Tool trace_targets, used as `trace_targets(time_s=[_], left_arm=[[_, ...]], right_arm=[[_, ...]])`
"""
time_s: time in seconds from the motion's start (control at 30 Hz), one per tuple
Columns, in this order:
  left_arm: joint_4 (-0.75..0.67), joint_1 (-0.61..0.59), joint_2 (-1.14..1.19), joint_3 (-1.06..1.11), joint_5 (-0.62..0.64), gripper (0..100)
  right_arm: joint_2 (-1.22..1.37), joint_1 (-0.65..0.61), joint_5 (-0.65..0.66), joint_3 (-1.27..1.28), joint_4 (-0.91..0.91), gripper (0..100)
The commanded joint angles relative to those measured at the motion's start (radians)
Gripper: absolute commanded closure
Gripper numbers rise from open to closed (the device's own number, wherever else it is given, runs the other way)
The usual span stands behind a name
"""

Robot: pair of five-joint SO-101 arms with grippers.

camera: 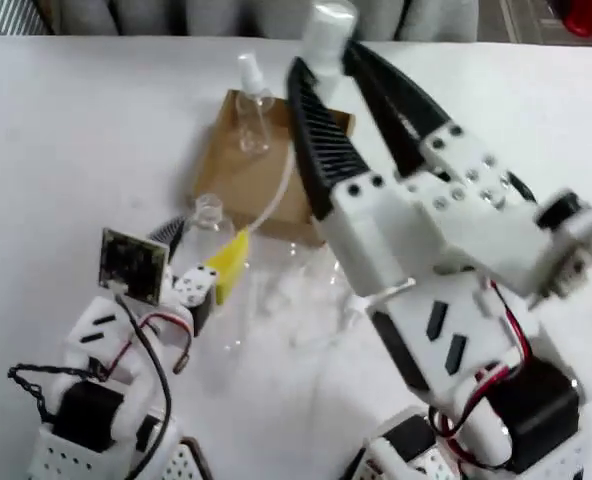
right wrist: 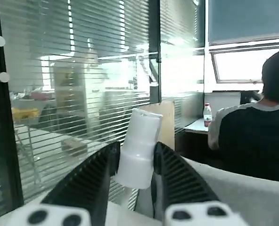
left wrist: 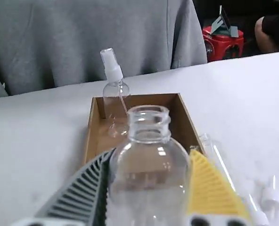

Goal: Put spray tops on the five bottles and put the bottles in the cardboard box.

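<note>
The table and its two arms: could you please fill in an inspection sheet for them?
Surface: white table, no spill seen.
Job's things: cardboard box holds one capped bottle; another clear bottle lies beside the box.
Clutter: nothing seen.
Claws: left claw shut on a topless bottle; right claw shut on a spray top, raised.
Cables: red and black wires loop at the left arm.
Surroundings: window blinds; red item behind the table.

An office: slatted window blinds (right wrist: pixel 83 61), a desk (right wrist: pixel 195 126) with a drink bottle (right wrist: pixel 207 114), and a white work table (camera: pixel 96 150).
</note>
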Motion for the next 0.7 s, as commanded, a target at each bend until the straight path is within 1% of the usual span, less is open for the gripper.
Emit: trace_targets(time_s=[0.0,0.13,0.3,0.6,0.67], left_arm=[[-0.031,0.018,-0.222,0.021,-0.009,98],[-0.034,0.048,-0.226,0.035,-0.009,98],[-0.038,0.088,-0.225,0.029,-0.003,98],[-0.192,0.079,-0.225,0.029,0.0,98],[-0.229,0.077,-0.225,0.029,0.0,98]], right_arm=[[0.054,-0.081,0.021,-0.123,0.104,98.3],[0.053,-0.153,0.021,-0.126,0.171,98.3],[0.053,-0.165,0.021,-0.124,0.225,98.3],[0.053,-0.165,0.021,-0.123,0.232,98.3],[0.051,-0.165,0.021,-0.123,0.263,98.3]])
